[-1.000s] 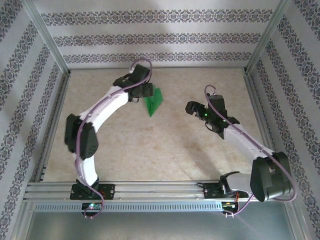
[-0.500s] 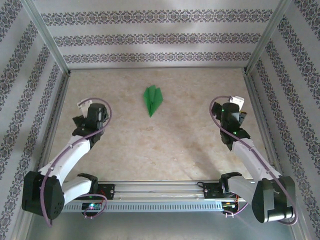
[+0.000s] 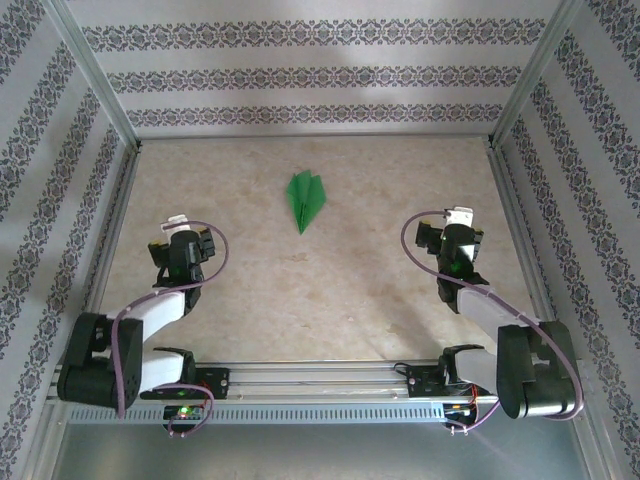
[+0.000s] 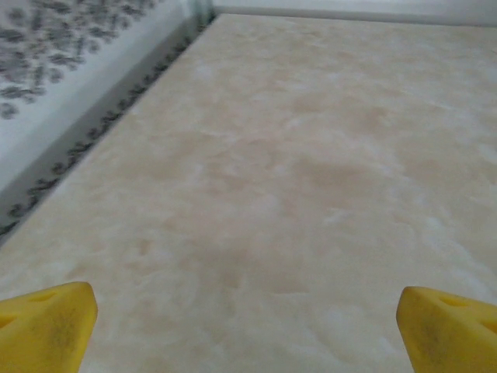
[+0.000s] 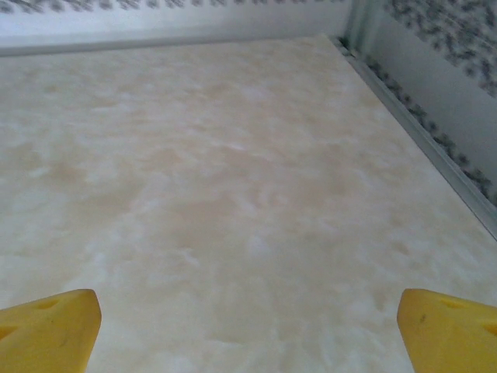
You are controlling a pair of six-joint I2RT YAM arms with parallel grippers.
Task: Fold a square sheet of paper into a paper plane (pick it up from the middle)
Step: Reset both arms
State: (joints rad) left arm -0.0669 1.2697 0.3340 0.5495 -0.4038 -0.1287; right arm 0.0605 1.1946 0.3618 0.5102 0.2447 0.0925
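Observation:
The square sheet of paper lies folded as a bright green paper plane (image 3: 305, 200), flat on the beige table toward the back middle, its nose pointing at the near side. Nothing touches it. My left gripper (image 3: 179, 230) rests low at the near left, well apart from the plane. It is open, its yellow fingertips (image 4: 46, 322) stand far apart with bare table between them. My right gripper (image 3: 454, 222) sits at the near right, equally far from the plane. It is open too, and bare table lies between its fingertips (image 5: 446, 326).
Patterned walls with metal frame posts (image 3: 100, 95) close the table on the left, back and right. The left wall's foot (image 4: 93, 132) runs close beside my left gripper, the right wall's rail (image 5: 427, 148) beside my right. An aluminium rail (image 3: 320, 385) carries both arm bases.
My left arm has drawn back from the plane to the near left, folding low. My right arm has also pulled back to the near right. The plane stays put.

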